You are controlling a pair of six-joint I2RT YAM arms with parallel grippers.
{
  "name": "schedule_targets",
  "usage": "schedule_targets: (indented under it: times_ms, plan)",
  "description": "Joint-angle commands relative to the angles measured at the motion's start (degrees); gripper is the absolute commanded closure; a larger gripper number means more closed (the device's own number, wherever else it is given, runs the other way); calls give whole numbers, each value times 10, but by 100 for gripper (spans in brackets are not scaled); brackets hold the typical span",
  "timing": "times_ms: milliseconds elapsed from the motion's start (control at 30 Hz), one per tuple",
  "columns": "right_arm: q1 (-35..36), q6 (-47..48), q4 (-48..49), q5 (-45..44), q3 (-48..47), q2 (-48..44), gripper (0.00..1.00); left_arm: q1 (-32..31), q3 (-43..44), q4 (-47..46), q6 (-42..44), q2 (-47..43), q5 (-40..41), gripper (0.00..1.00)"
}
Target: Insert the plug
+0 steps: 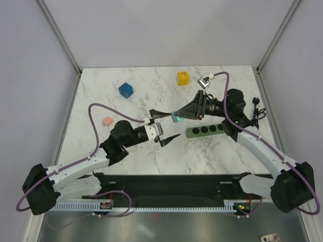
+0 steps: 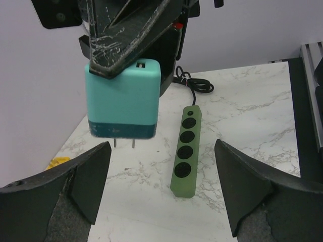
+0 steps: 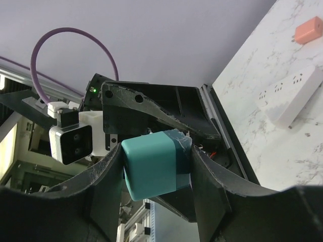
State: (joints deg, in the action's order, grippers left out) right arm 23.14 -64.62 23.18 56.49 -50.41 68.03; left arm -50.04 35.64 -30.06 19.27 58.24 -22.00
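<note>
The yellow plug [image 1: 182, 78] sits on the marble table at the back; a corner of it shows in the left wrist view [image 2: 58, 162]. The dark green socket strip [image 1: 204, 130] lies right of centre, its round holes up [image 2: 185, 151]. My right gripper [image 1: 177, 117] is shut on a teal plug block [image 3: 151, 169] and holds it in the air, two metal prongs pointing down [image 2: 123, 98], left of the strip. My left gripper [image 1: 175, 125] is open and empty, jaws wide, the teal block [image 2: 161, 146] not yet between them.
A blue cube [image 1: 125, 89] stands at the back left. A salmon block [image 1: 106, 121] lies at the left, also in the right wrist view [image 3: 309, 30], next to a white power strip [image 3: 295, 98]. A black cord [image 1: 257, 112] coils at the right edge.
</note>
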Motion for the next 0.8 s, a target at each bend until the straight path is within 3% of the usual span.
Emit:
schedule_targets:
  times_ms: [0, 300, 533, 700, 767]
  plan:
    - [13, -23, 46, 11, 10, -13, 69, -19, 25, -54, 54, 7, 53, 9]
    - [25, -32, 50, 3, 30, -26, 69, -36, 18, -61, 50, -14, 102, 10]
    - [39, -44, 70, -11, 58, -26, 69, -37, -7, -55, 39, -36, 87, 23]
    - [39, -90, 157, -9, 87, -17, 69, -37, -15, -45, 13, -47, 57, 26]
    - [39, -89, 159, -5, 85, -6, 69, -37, -15, -44, 16, -37, 58, 37]
